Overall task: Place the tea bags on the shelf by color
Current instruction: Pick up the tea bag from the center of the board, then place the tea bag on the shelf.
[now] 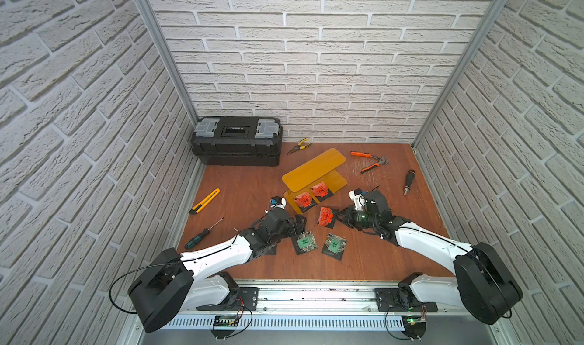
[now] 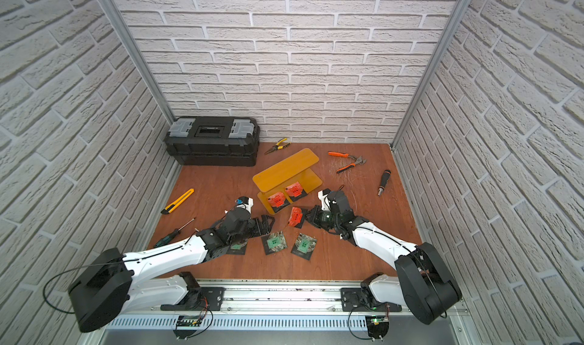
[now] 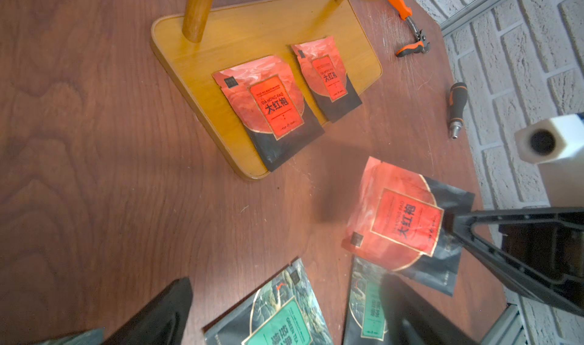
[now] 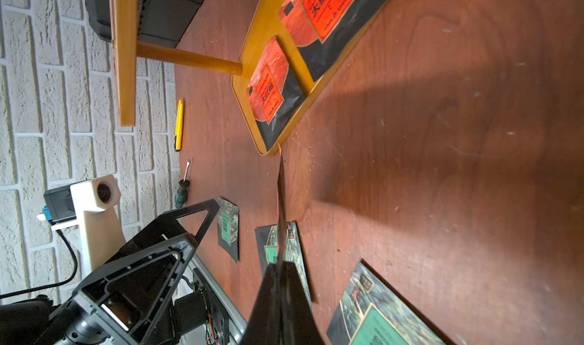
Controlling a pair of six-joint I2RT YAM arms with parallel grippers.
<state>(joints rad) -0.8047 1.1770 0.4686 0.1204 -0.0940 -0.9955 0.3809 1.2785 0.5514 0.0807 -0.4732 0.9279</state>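
The right gripper (image 1: pixel 337 217) is clamped on the black edge of one orange-red tea bag (image 1: pixel 325 217). It holds the bag tilted up off the table (image 1: pixel 240 182), just right of centre in both top views and close to the front edge of the shelf (image 1: pixel 316 166) (in the right wrist view this sachet shows edge-on, a thin dark blade). The amber shelf stands in the middle of the table. Two other orange-red tea bags lie flat side by side on its lower plate, one nearer the left corner (image 1: pixel 304 200) and one to its right (image 1: pixel 319 190).

The left gripper (image 1: pixel 299 225) sits left of the held sachet with its jaws spread wide and nothing between them. Three green tea bags lie on the table below centre: one just beneath the left gripper's fingertips (image 1: pixel 305 242), one to its right (image 1: pixel 335 244), and a third (image 2: pixel 235 247) mostly hidden under the left wrist.
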